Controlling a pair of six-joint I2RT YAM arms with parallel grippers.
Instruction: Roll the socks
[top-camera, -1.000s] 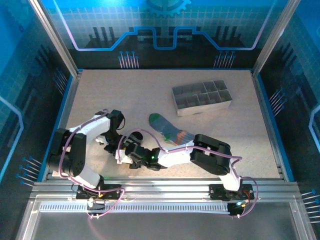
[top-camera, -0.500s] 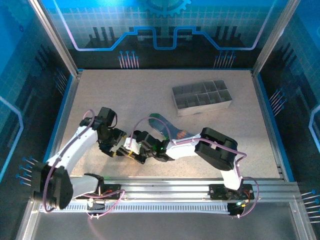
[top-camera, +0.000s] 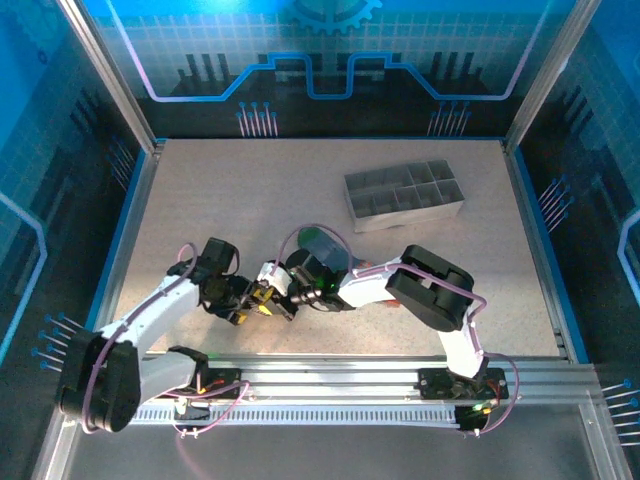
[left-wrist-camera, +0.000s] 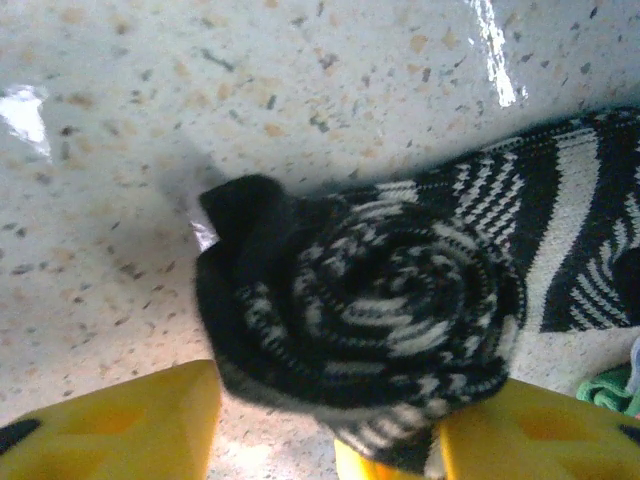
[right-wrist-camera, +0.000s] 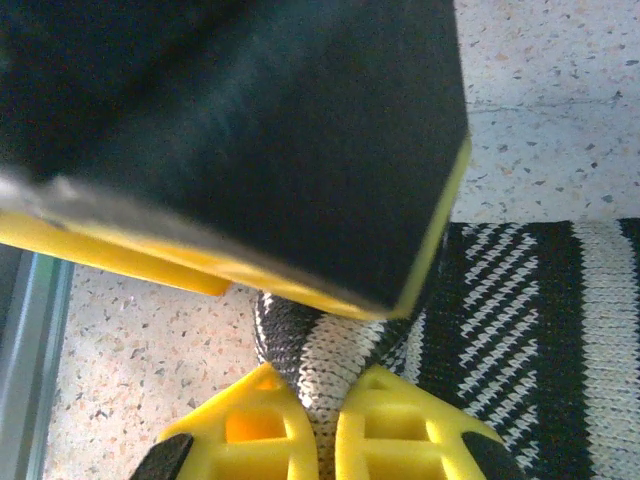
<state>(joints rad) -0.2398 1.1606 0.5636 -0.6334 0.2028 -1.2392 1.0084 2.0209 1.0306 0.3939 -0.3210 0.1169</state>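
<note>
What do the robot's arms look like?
The left arm and right arm are white tubes with black joints and thin purple cables looping alongside. The left end effector and right end effector have yellow fingers. A green light glows on the right arm.

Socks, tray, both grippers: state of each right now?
black sock: partly rolled into a spiral, rest flat on the table.
blue-grey sock: unrolled, partly under the right arm.
tray: upright, apart from both socks.
left gripper: jaws parted at the roll; clamp unclear.
right gripper: jaws shut on a fold of the black sock.
</note>
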